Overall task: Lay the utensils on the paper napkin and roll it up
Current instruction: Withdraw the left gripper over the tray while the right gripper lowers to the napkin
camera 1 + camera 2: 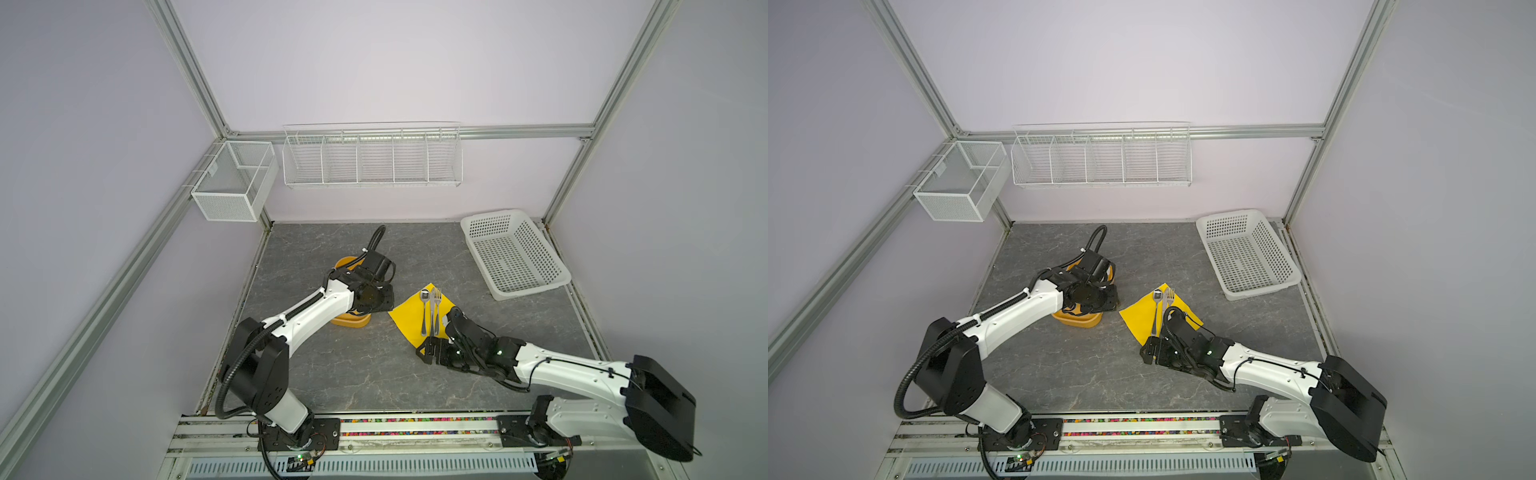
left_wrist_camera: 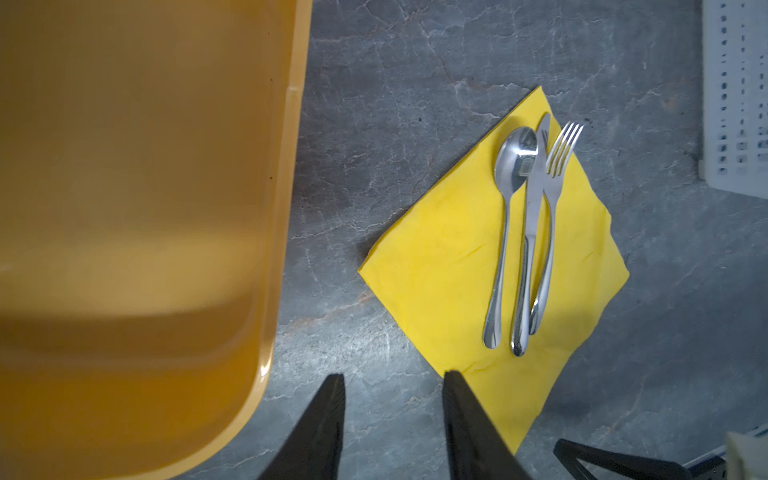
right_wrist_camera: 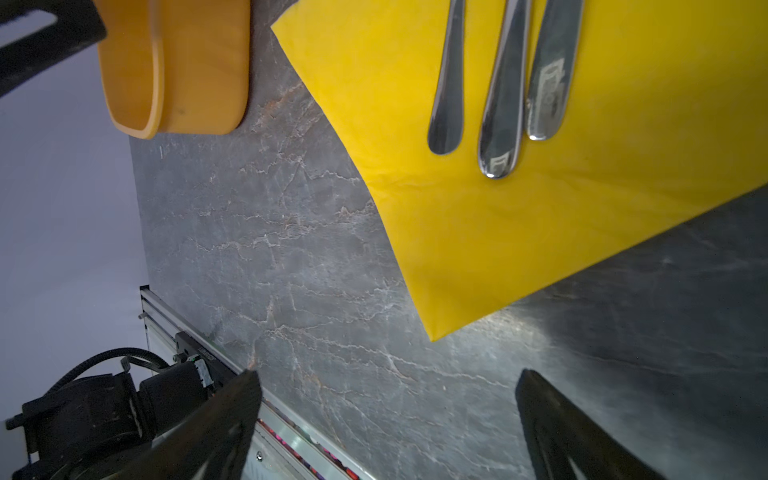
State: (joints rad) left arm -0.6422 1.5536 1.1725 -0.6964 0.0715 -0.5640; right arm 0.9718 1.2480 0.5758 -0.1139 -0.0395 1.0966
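Three utensils [image 2: 527, 257] are lying side by side on your paper napkin [image 2: 436, 266]: spoon [image 2: 505, 232], knife [image 2: 536, 195] in the middle, fork [image 2: 555, 199], packed tight, with the handle ends close together and all the heads aimed at the napkin's far corner. That napkin is flat and unrolled on the grey marble-look table [image 2: 374, 83], turned like a diamond, near the orange-yellow tub [image 2: 145, 208] but with a strip of bare table between them. Your left gripper [image 2: 392, 376] hangs over the tub's napkin-side edge, jaws partway apart with nothing between them. Your right gripper [image 3: 386, 374] is down low by the napkin's near corner, jaws spread wide and empty; in its wrist view that corner points into the gap and stays clear of both fingers. In both top views the right arm hides a chunk of the napkin's near half, so go by the wrist views there. Also, a white plastic basket [image 1: 515, 253] sits at the far right of the table, well apart from all of it
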